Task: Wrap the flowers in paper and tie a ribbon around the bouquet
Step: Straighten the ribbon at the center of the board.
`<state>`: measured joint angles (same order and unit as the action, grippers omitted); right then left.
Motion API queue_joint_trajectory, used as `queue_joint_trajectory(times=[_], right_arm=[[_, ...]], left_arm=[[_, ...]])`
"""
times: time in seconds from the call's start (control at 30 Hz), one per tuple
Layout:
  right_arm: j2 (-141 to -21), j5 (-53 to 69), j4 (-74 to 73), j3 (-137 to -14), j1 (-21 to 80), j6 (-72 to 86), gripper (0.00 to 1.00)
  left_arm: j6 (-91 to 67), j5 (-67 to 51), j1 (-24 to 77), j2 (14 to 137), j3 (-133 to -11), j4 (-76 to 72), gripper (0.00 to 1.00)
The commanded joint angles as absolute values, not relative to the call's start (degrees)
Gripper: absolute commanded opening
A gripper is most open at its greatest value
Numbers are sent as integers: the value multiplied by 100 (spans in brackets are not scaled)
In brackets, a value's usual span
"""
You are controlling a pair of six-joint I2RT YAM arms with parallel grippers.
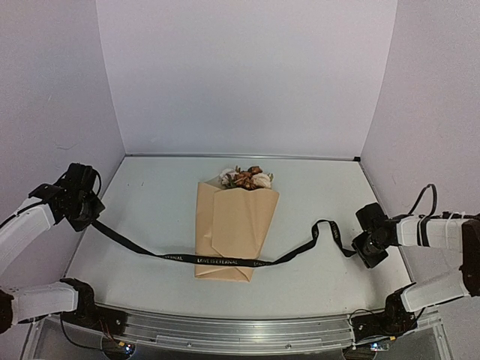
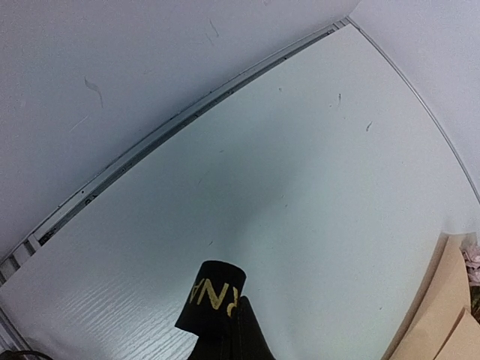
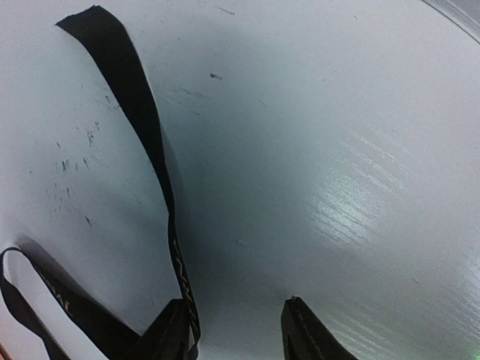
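Bouquet (image 1: 232, 225) — worktop (image 1: 150, 202) centre, blooms toward far edge; ribbon (image 1: 217, 260) laid across its near end. Left gripper (image 1: 88, 208), by left edge, pinches ribbon's end. Right gripper (image 3: 236, 304) — fingers spread, ribbon beside one.

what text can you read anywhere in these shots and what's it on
"RNA": gold letters on the ribbon end, left wrist view; the rest of the word is out of sight.
Lettering on the ribbon across the paper, top view: too small to read surely.
Lettering on the ribbon, right wrist view: blurred, unreadable.
No other text.
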<state>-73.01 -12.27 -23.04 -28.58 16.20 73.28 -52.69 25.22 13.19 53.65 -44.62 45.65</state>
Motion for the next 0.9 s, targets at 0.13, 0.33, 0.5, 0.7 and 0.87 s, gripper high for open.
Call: queue_joint_trajectory(times=[0.13,0.33,0.5,0.7,0.87], right_arm=[[-7253,-1060,-2325,-3327,1076,6962,4],[-6493,-1833,-3572,-3801,1008,6723,0],[-5783,-2809,-4900,-4380,1006,6523,0],[-5490,-3272,-5896,-4638,950,6651,0],[-5449,-3534,-6243,-4753,811,6702,0]], left_arm=[[-4719,2017,426,5599,-4624,4124,0],[-4596,2349,64,5619,-4899,4320,0],[-4468,2619,-205,5598,-5027,4459,0],[-4623,3245,-392,5352,-4690,4479,0],[-4757,3440,-664,5391,-4478,4413,0]])
